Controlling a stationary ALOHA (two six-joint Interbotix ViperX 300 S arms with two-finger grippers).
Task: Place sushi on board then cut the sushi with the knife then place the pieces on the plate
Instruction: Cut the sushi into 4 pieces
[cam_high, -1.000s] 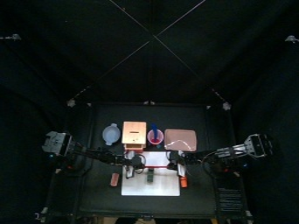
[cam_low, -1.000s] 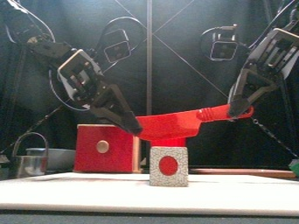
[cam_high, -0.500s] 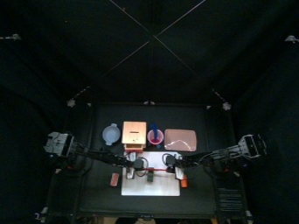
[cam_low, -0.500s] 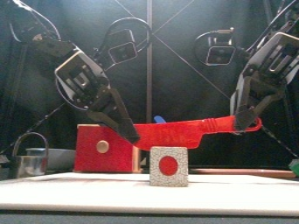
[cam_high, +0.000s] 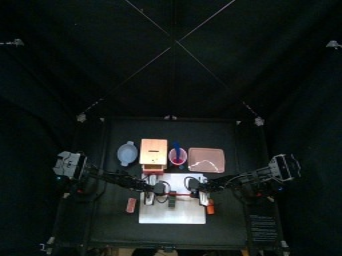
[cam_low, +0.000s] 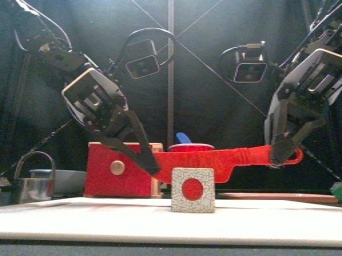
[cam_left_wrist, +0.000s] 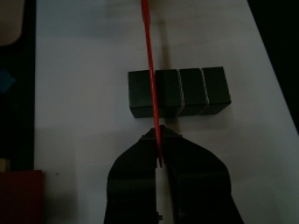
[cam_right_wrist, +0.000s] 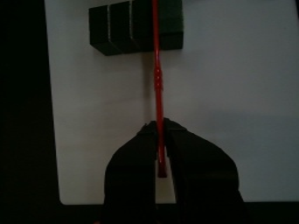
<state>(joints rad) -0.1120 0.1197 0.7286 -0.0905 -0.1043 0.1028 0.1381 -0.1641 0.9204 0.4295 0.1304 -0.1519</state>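
Front view: the red knife (cam_low: 221, 157) has come lower, now cutting into the sushi roll (cam_low: 194, 190), with the red-fronted wooden box (cam_low: 114, 170) behind. Top view: the roll sits on the white cutting board (cam_high: 187, 213), the pink tray (cam_high: 206, 159) beyond it. Wrist views: the left gripper (cam_left_wrist: 160, 143) and right gripper (cam_right_wrist: 156, 140) each clamp one knife end, the blade crossing the roll.

Black curtain (cam_high: 171, 60) across the whole upper half of the top view, dull and darker toward the corners. Below it, in the lower middle, a small black table (cam_high: 114, 228), with deep shadow to left and right. In the front view, black curtain again from edge to edge, faintly lit, hanging in soft upright folds.
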